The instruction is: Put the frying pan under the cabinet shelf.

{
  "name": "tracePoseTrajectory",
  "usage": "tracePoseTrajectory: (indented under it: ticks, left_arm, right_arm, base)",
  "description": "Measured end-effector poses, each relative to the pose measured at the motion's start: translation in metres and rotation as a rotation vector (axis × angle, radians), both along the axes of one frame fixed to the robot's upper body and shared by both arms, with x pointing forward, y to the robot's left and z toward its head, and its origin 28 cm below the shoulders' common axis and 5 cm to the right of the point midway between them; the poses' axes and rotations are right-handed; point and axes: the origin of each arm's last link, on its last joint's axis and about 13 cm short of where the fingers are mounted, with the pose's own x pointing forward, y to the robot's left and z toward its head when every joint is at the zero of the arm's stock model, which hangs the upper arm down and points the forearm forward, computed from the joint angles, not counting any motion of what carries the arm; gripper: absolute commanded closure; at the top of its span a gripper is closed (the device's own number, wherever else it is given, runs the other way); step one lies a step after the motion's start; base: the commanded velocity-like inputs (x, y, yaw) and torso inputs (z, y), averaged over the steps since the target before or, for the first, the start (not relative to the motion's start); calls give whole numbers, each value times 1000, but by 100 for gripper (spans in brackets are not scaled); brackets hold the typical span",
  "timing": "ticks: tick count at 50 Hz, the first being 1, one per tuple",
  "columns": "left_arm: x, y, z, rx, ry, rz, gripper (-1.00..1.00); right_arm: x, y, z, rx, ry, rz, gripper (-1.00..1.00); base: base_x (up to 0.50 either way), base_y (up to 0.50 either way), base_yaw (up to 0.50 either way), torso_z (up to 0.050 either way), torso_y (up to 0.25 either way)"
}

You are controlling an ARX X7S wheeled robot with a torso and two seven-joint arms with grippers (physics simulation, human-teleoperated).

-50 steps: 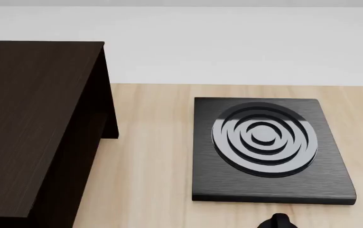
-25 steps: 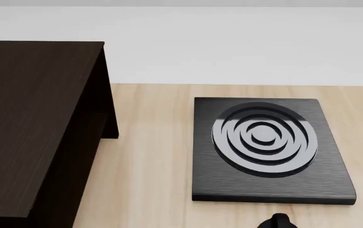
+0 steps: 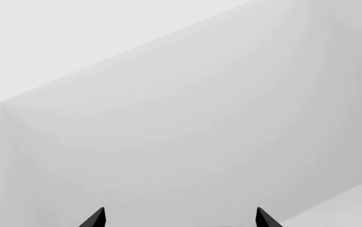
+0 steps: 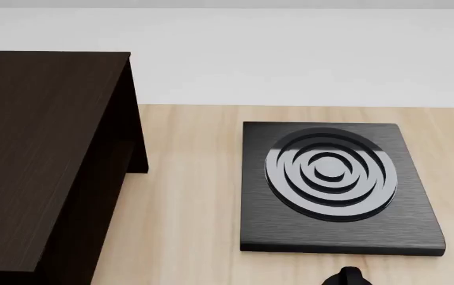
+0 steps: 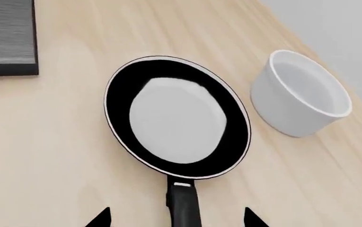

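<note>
The frying pan (image 5: 177,118) shows only in the right wrist view, round and black with a glossy inside and a pale rim, lying flat on the wooden table. Its black handle (image 5: 184,205) runs back between the two fingertips of my right gripper (image 5: 177,216), which is open, with a clear gap to the handle on each side. The cabinet shelf (image 4: 44,160) stands at the left of the head view, dark brown and large. My left gripper (image 3: 181,217) is open and empty, facing a bare pale wall. The pan is out of the head view.
A black square plate with concentric rings (image 4: 333,184) lies right of the shelf, and its corner (image 5: 7,38) shows near the pan. A white bowl (image 5: 301,94) stands close beside the pan. A small black part (image 4: 345,278) shows at the head view's bottom edge.
</note>
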Motion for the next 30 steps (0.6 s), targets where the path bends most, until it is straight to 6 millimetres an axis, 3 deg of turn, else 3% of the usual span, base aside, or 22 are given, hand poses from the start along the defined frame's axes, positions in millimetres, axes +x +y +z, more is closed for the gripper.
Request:
tracePoseTrajectory:
  ticks: [30]
  left_arm:
    - [6, -11, -1, 13, 7, -6, -100]
  right_arm:
    - [3, -18, -31, 53, 14, -45, -100]
  base:
    - [0, 0, 0, 0, 0]
